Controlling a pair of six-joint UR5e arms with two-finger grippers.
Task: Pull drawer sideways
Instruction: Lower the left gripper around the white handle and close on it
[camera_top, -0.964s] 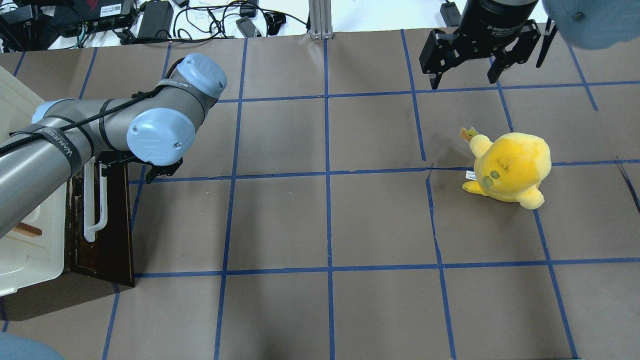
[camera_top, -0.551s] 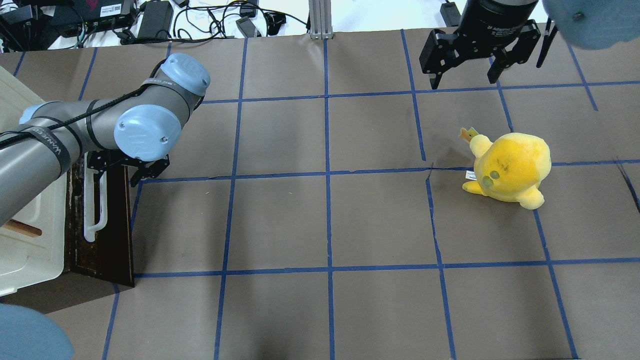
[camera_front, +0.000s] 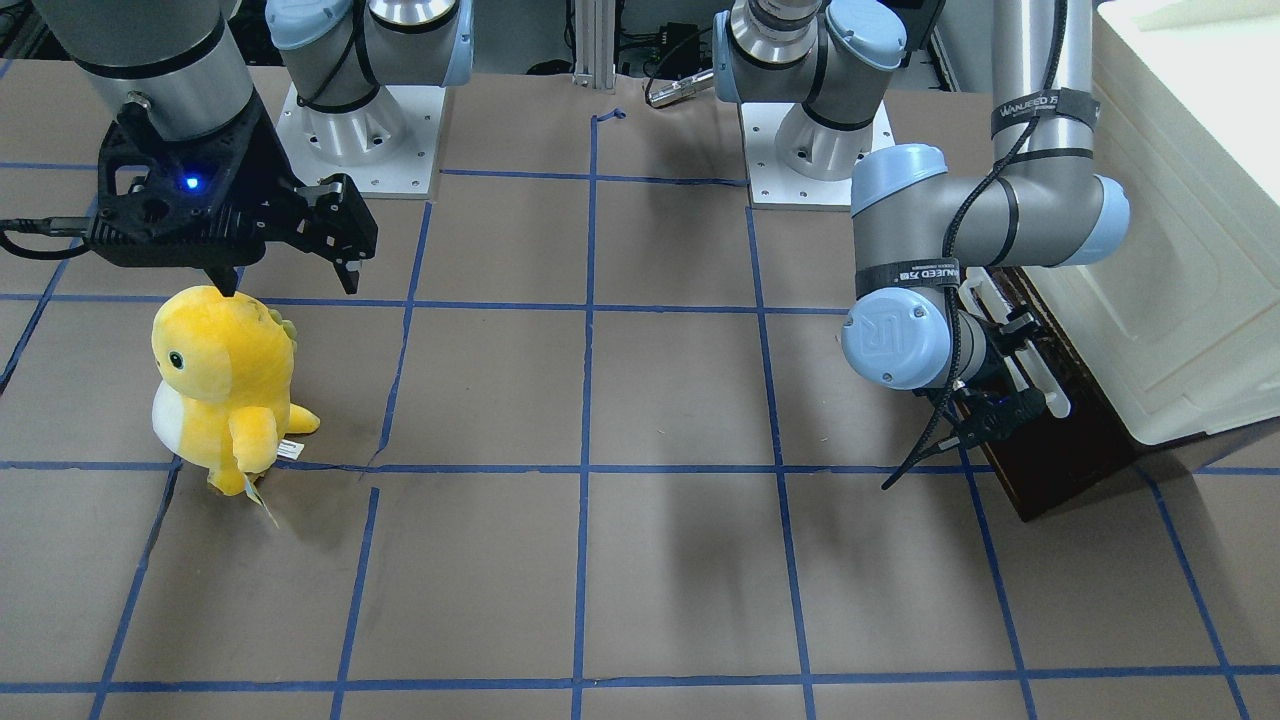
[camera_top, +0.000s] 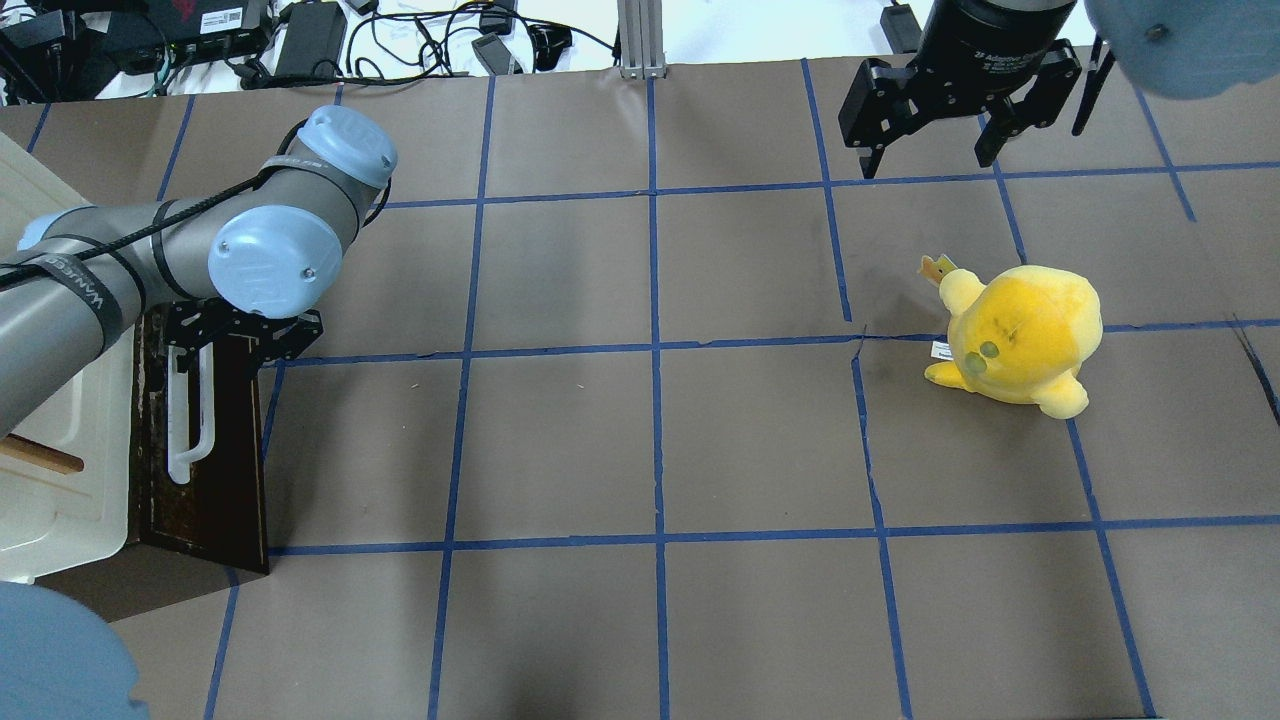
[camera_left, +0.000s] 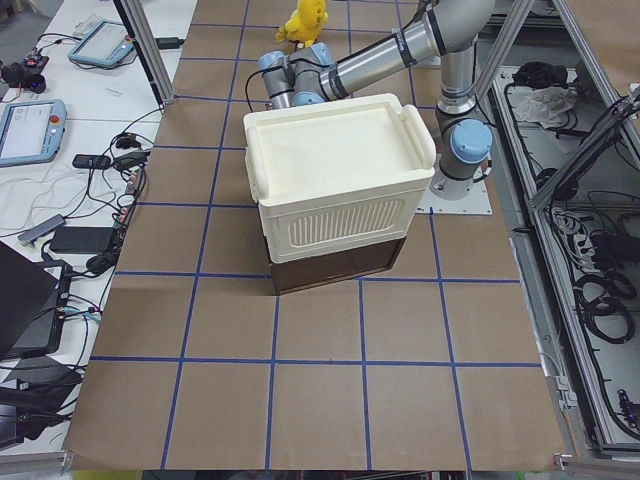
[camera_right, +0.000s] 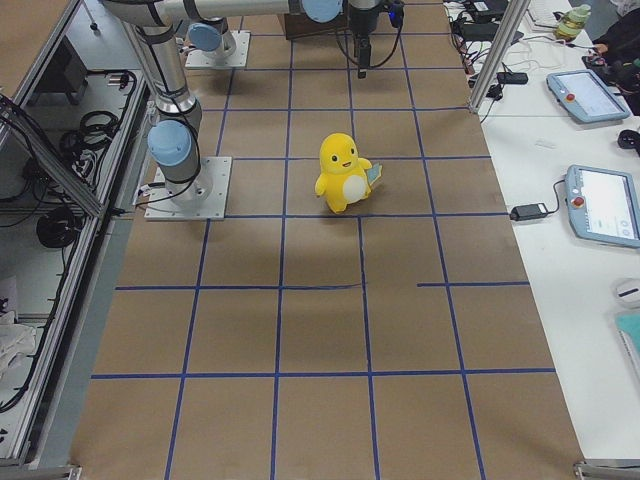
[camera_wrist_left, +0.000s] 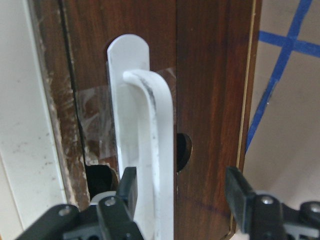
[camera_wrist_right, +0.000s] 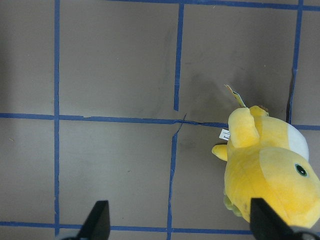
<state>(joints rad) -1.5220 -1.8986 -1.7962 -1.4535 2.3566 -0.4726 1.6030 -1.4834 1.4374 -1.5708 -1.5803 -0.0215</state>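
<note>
Table (camera_top: 560, 440) brown, blue tape grid (camera_top: 655, 347) (drawer (camera_top: 235, 460) at end); cables (camera_top: 420, 45) beyond.

Dark wooden drawer (camera_wrist_left: 210, 100), smooth white plastic handle (camera_wrist_left: 157, 150)

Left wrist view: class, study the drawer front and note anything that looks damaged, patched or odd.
Clear tape is stuck across the drawer front behind the white handle, suggesting a repair. Dark holes show beside the handle, its bar carries grey scuffs, and the drawer's left edge looks chipped.
</note>
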